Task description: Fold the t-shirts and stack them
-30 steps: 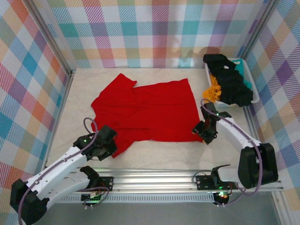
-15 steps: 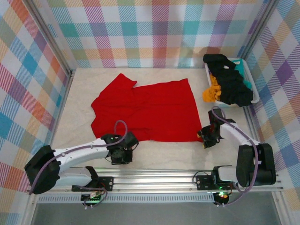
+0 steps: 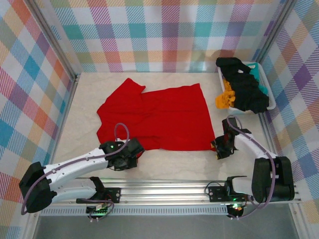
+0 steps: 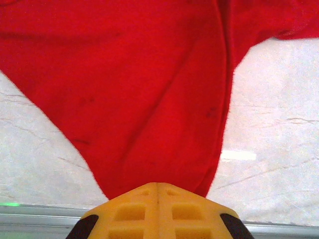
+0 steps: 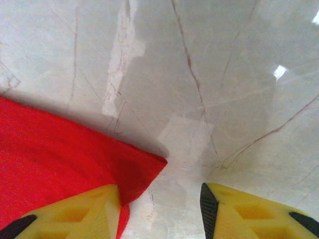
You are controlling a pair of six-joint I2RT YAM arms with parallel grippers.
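One red t-shirt (image 3: pixel 154 117), hem rightward

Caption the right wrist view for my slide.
Right gripper open at a corner of the red t-shirt on the marble table.

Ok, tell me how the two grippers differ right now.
The left gripper is shut, pinching the red shirt at its near edge; the right gripper is open, gripping nothing. The left gripper sits toward that edge's left, the right gripper at its right corner. Both are yellow-tipped.

Overhead, two near wrist views; shared t-shirt (image 3: pixel 159 117)
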